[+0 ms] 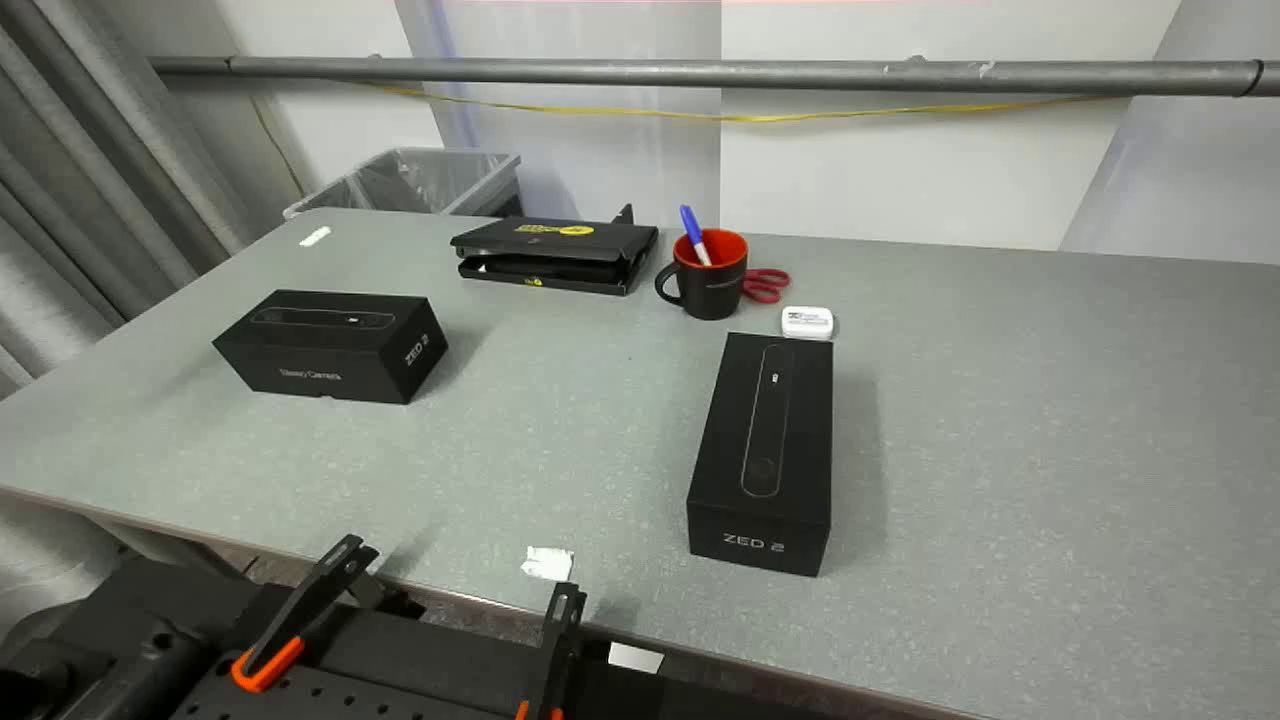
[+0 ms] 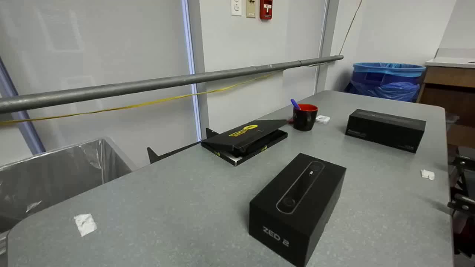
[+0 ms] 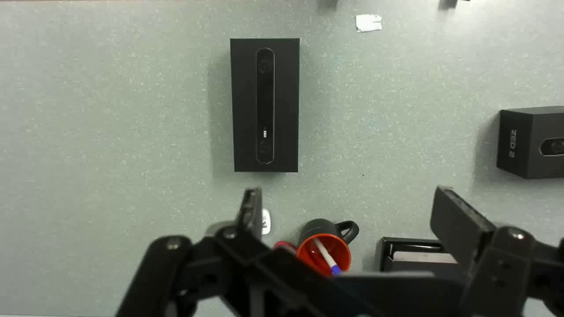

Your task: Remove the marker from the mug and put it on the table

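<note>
Scissors (image 1: 766,284), white case (image 1: 807,322), open box (image 1: 560,240) flank mug (image 1: 714,292).

The mug (image 1: 716,287) partly hides the marker (image 1: 696,236).

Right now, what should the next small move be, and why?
Probably centre the end effector over the marker: in both exterior views its blue end pokes above the mug, while the wrist view shows it off the middle of the open jaws.

Likely a lab: stereo camera boxes (image 1: 330,345)
</note>
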Available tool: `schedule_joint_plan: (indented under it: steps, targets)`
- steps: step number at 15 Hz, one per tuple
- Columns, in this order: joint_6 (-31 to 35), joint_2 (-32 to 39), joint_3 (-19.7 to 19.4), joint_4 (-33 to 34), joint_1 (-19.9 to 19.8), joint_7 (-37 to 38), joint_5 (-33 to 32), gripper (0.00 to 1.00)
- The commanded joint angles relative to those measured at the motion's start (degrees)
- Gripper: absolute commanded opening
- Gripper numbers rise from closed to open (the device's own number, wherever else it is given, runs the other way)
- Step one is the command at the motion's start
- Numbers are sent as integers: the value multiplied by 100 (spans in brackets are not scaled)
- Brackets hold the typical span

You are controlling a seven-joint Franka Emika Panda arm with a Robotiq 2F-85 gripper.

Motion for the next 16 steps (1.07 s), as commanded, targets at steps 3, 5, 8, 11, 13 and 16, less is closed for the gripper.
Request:
schedule_joint_plan:
  steps: [3,5,8,11,13,16]
  targets:
    - [-15,6,26,12,-29,-8,9,100]
    - [-15,6,26,12,-29,-8,9,100]
    - [693,559,22,184,66,-111,147,100]
    - [1670,1430,68,398,135,-161,389,100]
    - [1939,2092,147,678,150,-242,709,100]
    - [2009,2848,345,1148,71,-273,931,100]
